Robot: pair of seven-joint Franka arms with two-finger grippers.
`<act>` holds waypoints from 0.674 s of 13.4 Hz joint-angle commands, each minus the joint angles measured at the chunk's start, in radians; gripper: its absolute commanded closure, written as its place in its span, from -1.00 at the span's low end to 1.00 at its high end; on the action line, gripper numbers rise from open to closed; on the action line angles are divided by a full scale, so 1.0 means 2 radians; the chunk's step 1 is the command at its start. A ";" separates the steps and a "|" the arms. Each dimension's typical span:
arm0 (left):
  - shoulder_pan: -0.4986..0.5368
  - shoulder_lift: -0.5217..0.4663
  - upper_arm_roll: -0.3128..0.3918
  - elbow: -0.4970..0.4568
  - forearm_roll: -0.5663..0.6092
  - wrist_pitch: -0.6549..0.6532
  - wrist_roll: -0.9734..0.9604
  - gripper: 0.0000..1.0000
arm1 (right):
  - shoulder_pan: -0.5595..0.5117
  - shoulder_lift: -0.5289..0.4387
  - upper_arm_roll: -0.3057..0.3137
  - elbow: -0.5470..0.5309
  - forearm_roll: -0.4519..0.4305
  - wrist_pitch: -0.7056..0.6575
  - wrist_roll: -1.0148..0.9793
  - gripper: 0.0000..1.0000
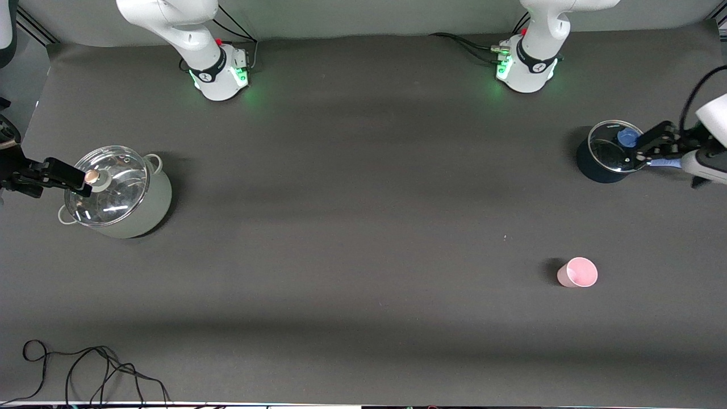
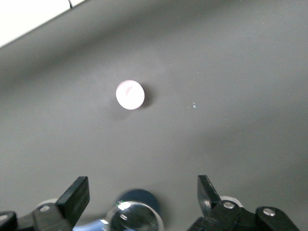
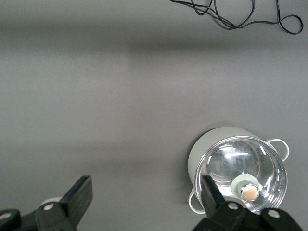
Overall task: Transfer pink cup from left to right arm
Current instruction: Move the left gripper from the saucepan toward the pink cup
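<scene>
Pink cup (image 1: 577,272) looks light, thin, slippery; best pinched across its wall. Left gripper (image 1: 647,149) and right gripper (image 1: 71,177) gape, empty.

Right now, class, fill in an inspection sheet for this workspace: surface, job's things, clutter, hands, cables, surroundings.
Surface: dark grey table.
Job's things: pink cup upright on the table, toward the left arm's end, untouched.
Clutter: pale green pot with glass lid at the right arm's end; dark pot with glass lid at the left arm's end.
Hands: left hand open over the dark pot; right hand open over the green pot's lid.
Cables: black cable loose on the table edge nearest the camera.
Surroundings: grey wall beyond the far table edge.
</scene>
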 commanded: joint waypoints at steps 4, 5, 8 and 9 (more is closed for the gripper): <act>0.077 0.042 0.001 0.018 -0.104 0.049 0.262 -1.00 | 0.002 0.004 -0.003 0.011 0.010 -0.001 -0.010 -1.00; 0.090 0.050 0.001 0.018 -0.131 0.049 0.298 -1.00 | 0.002 0.004 -0.003 0.011 0.010 -0.001 -0.010 -1.00; 0.137 0.080 0.001 0.016 -0.219 0.046 0.396 -1.00 | 0.002 0.004 -0.003 0.011 0.010 -0.001 -0.010 -1.00; 0.156 0.092 0.000 0.016 -0.249 0.041 0.429 -1.00 | 0.002 0.004 -0.002 0.010 0.010 -0.001 -0.010 -1.00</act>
